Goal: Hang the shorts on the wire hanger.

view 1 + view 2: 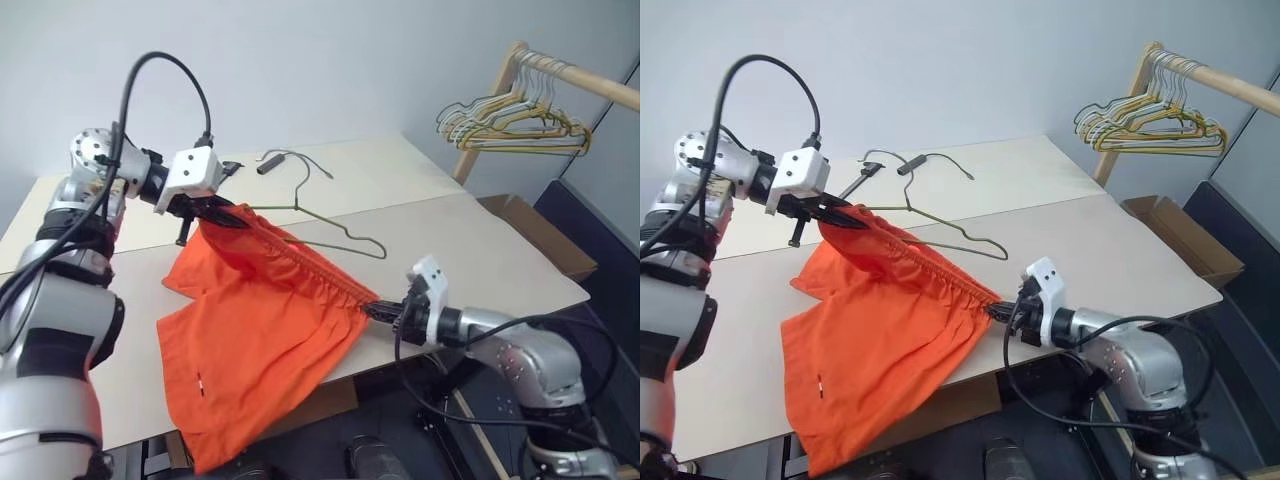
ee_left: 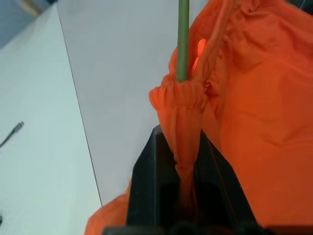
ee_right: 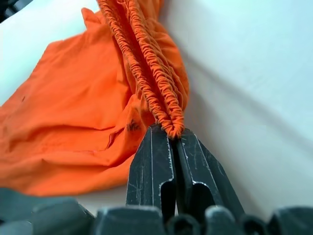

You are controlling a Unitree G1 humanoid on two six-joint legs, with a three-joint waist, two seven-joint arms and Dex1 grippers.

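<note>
The shorts (image 1: 255, 340) are stretched by their waistband between the left gripper (image 1: 215, 212) (upper left) and right gripper (image 1: 378, 310), both clamped on it; the wire hanger (image 1: 335, 232) seemingly passes through.

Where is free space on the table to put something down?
Free: the beige table right of the thin olive wire hanger, toward the cardboard box. Crowded: the middle and near-left, under the bright orange cloth shorts.

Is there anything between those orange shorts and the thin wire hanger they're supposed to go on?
Nothing visible. The left gripper and right gripper hold the bright orange cloth shorts by the waistband, and the olive-gold wire hanger lies right behind, its end reaching the cloth.
</note>
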